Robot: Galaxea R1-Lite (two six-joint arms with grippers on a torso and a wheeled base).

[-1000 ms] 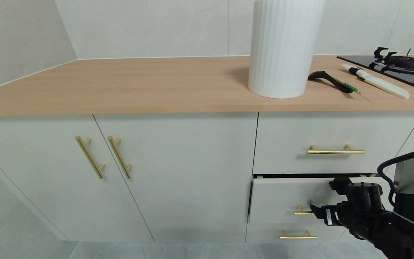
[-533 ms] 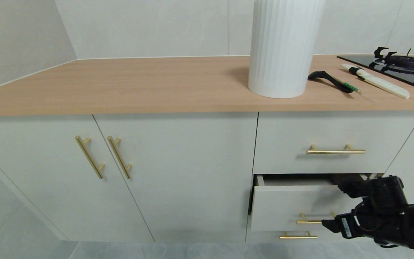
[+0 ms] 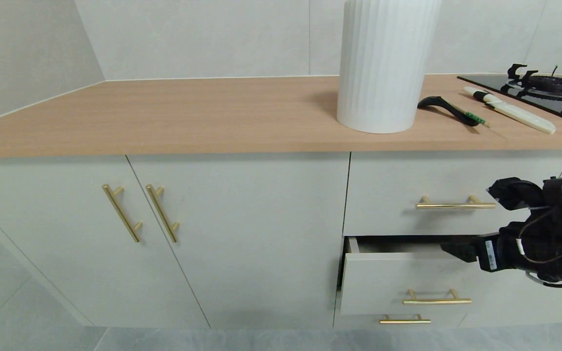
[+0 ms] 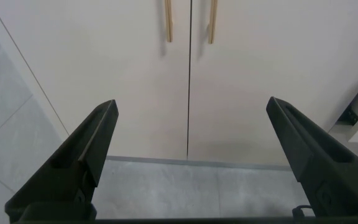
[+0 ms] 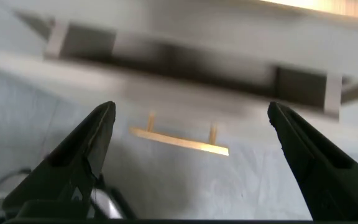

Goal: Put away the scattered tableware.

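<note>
Light brown wood-grain counter (image 3: 188,117): matt, smooth. Tall white ribbed cylinder (image 3: 383,63): matt, fluted. Pale grey cabinet fronts (image 3: 251,234): matt. Gold bar handles (image 3: 455,205): polished metal. Black hob (image 3: 488,81): glossy glass. Cream-bladed knife (image 3: 520,114): smooth, dull.

Drawer (image 3: 393,279) interior out of sight

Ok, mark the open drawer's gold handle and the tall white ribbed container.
Open drawer's gold bar handle (image 3: 437,301): head view, middle of the bar.
Tall white ribbed container (image 3: 383,63): head view, its side wall.
</note>
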